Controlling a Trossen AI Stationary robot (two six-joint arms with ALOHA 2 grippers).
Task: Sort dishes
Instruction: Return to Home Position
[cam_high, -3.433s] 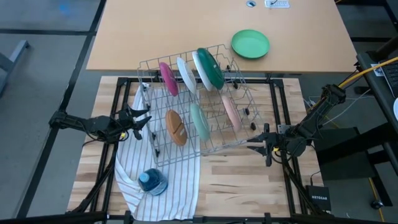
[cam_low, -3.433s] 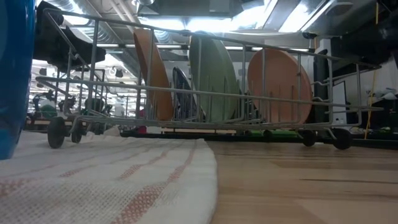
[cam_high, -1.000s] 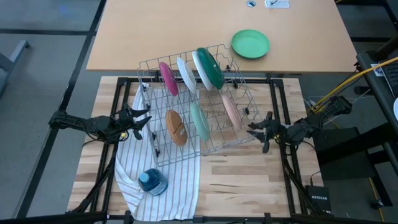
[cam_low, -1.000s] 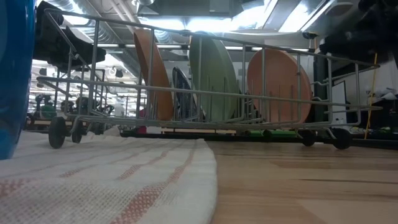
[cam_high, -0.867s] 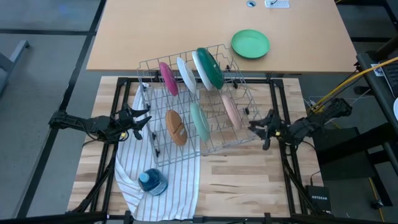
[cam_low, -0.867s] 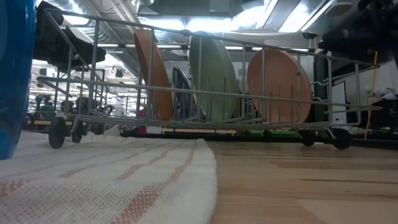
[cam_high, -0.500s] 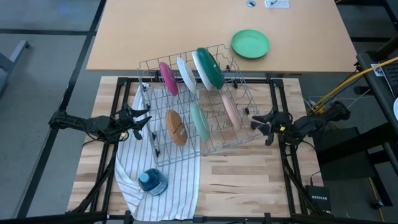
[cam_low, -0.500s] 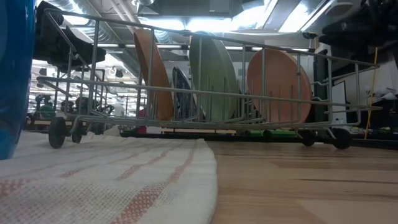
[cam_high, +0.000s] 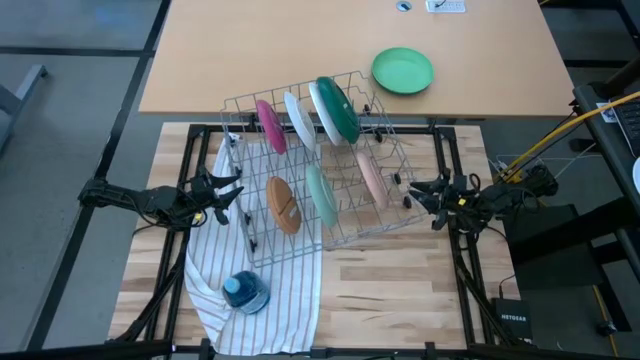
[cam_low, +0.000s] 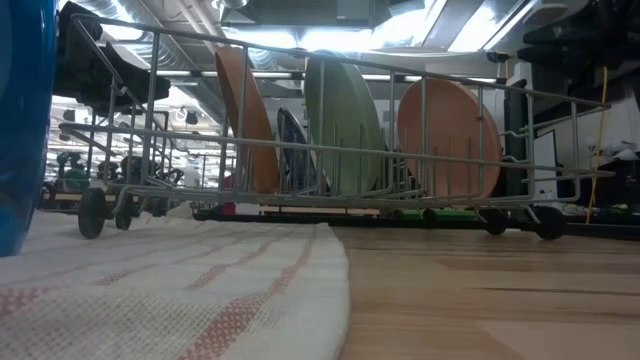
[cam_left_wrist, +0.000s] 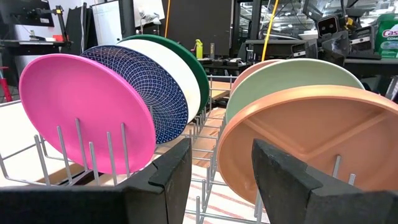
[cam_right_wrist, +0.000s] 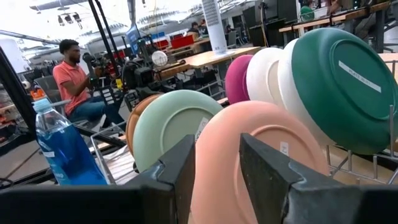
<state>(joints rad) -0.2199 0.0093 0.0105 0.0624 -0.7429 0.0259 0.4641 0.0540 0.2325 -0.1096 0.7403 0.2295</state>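
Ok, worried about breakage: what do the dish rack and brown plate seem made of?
Dish rack: thin metal wire, silvery finish, going by its slim welded rods. Brown plate: probably matte plastic or melamine, judging by its moulded dividers and dull sheen; ceramic cannot be ruled out.

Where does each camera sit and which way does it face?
High view: above the table, looking straight down on the dish rack, left gripper and right gripper flanking it.
Low view: tabletop height, looking level across the striped cloth into the rack; both grippers show as dark shapes, upper left and upper right.
Left wrist view: on the left arm, past its fingers toward the magenta plate.
Right wrist view: on the right arm, past its fingers toward the pale pink plate.
Both wrist views share the mint plate, from opposite sides.
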